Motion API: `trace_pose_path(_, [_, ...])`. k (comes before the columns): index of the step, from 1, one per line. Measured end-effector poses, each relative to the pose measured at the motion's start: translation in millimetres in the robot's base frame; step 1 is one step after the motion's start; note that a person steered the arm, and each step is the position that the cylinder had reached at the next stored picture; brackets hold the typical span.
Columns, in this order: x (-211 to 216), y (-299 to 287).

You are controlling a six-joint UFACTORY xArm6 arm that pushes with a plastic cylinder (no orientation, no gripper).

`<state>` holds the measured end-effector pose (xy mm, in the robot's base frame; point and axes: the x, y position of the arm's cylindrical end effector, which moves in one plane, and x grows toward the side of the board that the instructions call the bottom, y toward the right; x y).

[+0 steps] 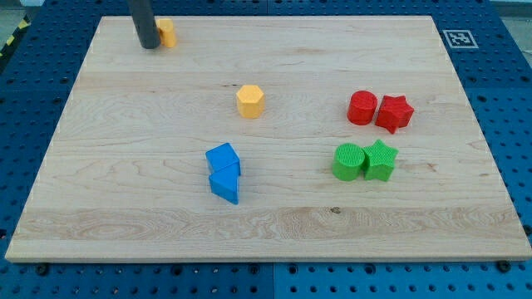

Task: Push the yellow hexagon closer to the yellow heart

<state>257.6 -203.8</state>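
Observation:
The yellow hexagon (250, 100) sits on the wooden board a little above the middle. The yellow heart (168, 32) lies near the view's top left, partly hidden by my rod. My tip (150, 46) rests on the board right against the heart's left side, far up and to the left of the hexagon.
A blue cube (224, 158) and a blue triangular block (224, 185) touch below the hexagon. A red cylinder (362, 108) and red star (394, 113) sit together at the right. A green cylinder (349, 161) and green star (381, 160) lie below them. The board's top edge (266, 17) is close to my tip.

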Motion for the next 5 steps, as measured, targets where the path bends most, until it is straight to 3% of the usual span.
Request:
trace_pose_path(3, [-11,-12])
trace_pose_path(4, [8,-10])
trace_pose_path(5, [48,28])
